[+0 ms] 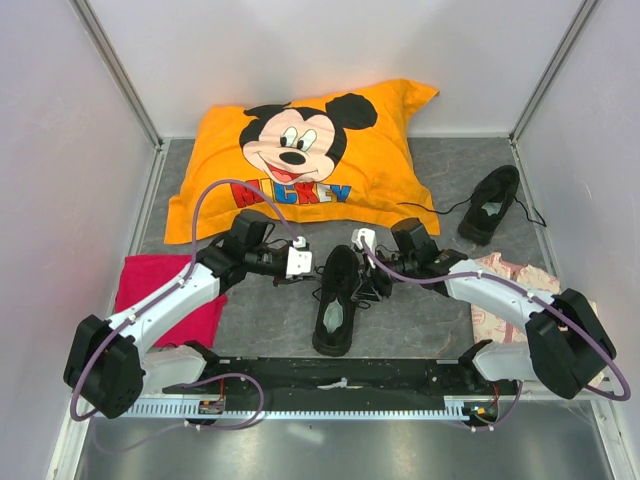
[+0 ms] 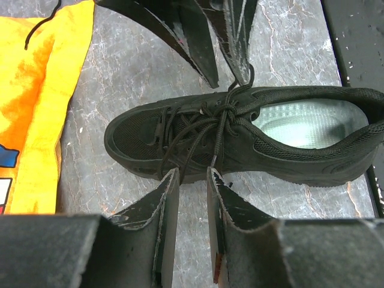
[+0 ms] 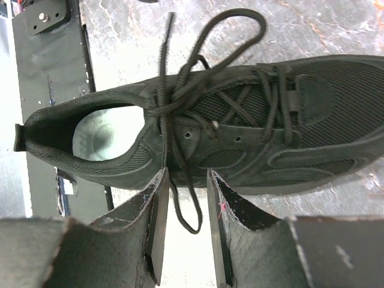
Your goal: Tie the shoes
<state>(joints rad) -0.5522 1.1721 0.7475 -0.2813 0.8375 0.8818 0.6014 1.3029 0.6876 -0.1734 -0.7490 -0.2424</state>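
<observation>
One black shoe (image 1: pixel 336 300) lies in the middle of the table, toe away from the arms, pale insole showing. It fills the left wrist view (image 2: pixel 240 141) and the right wrist view (image 3: pixel 240 132). Its laces are crossed in a knot over the tongue (image 2: pixel 223 115), with one loop lying on the far side (image 3: pixel 234 30). My left gripper (image 1: pixel 316 270) (image 2: pixel 193 174) is open at the shoe's left side. My right gripper (image 1: pixel 368 278) (image 3: pixel 185 174) is open at its right side, and a lace loop (image 3: pixel 187 207) hangs loose between its fingers. The second shoe (image 1: pixel 490 205) lies at the back right, its laces spread out.
An orange Mickey pillow (image 1: pixel 310 160) lies behind the shoe. A red cloth (image 1: pixel 165 295) lies at the left. A pale patterned cloth (image 1: pixel 505 290) lies under the right arm. The black base rail (image 1: pixel 340 378) runs along the near edge.
</observation>
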